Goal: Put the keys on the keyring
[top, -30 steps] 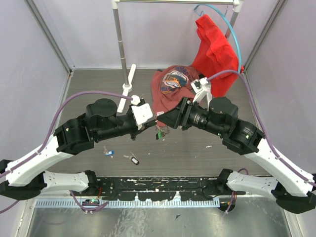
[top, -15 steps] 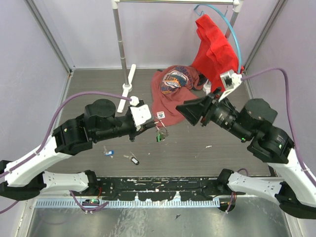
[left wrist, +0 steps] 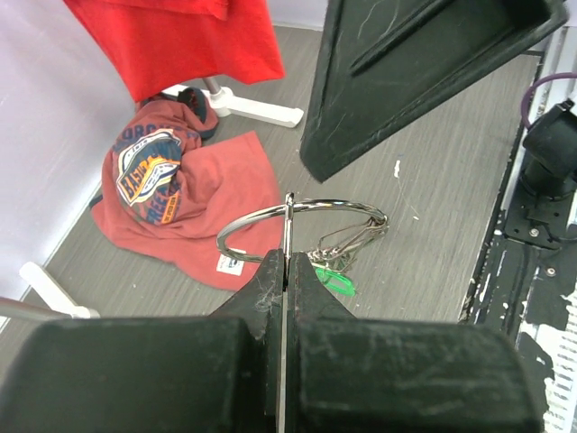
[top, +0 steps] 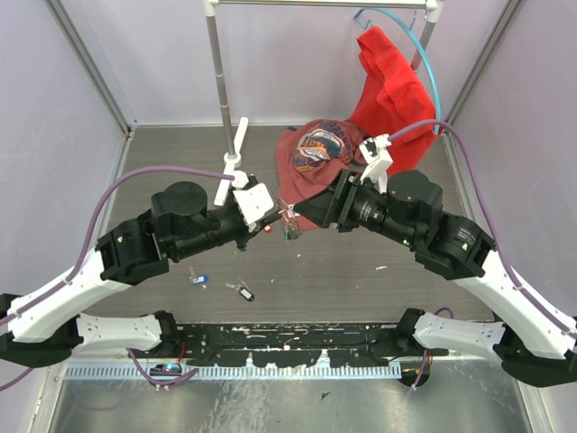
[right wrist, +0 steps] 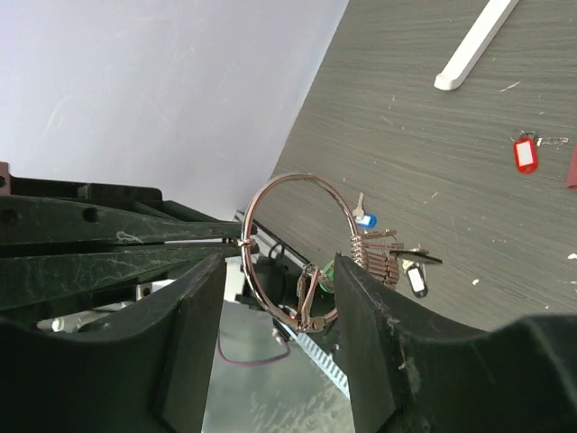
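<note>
My left gripper (top: 276,220) is shut on the rim of the keyring (top: 290,219) and holds it above the table. In the left wrist view the ring (left wrist: 302,225) stands out from my closed fingertips (left wrist: 287,262), with metal keys and a green tag (left wrist: 335,281) hanging on its far side. My right gripper (top: 305,213) is open, one jaw on either side of the ring (right wrist: 293,248), touching nothing. Two loose keys lie on the table: one with a blue head (top: 198,279) and a black-and-white one (top: 243,291).
A red tag (top: 267,228) lies on the table under the grippers. A red printed shirt (top: 315,162) lies behind them, and another red shirt (top: 392,86) hangs from the rack. The rack pole (top: 216,72) and its white base (top: 234,158) stand at the back left.
The right arm swung away to the right half a second ago and has come back, its open jaws now around the ring. The left gripper has kept hold of the ring, shifting slightly.
</note>
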`<state>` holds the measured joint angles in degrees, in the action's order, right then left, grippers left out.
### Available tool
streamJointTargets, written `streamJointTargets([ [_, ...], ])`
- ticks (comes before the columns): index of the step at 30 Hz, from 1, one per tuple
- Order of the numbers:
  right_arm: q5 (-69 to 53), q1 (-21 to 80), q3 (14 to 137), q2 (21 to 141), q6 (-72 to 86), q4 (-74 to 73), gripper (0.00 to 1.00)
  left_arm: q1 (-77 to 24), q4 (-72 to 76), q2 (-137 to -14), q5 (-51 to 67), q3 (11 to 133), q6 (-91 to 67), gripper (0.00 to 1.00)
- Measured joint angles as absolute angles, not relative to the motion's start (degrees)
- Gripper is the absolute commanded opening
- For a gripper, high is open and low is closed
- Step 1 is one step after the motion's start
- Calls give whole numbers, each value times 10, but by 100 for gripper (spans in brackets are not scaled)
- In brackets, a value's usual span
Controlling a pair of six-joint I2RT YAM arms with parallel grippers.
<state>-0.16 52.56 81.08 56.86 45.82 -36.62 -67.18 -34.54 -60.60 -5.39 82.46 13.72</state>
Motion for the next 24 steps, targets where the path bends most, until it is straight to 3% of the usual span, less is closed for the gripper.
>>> streamJointTargets([
  [10,27,525,776,521,523,-304,38,-672,-347,-648,-135,825,117,0],
  [24,13,526,704,536,599,-269,36,-672,-347,-681,-192,836,91,0],
])
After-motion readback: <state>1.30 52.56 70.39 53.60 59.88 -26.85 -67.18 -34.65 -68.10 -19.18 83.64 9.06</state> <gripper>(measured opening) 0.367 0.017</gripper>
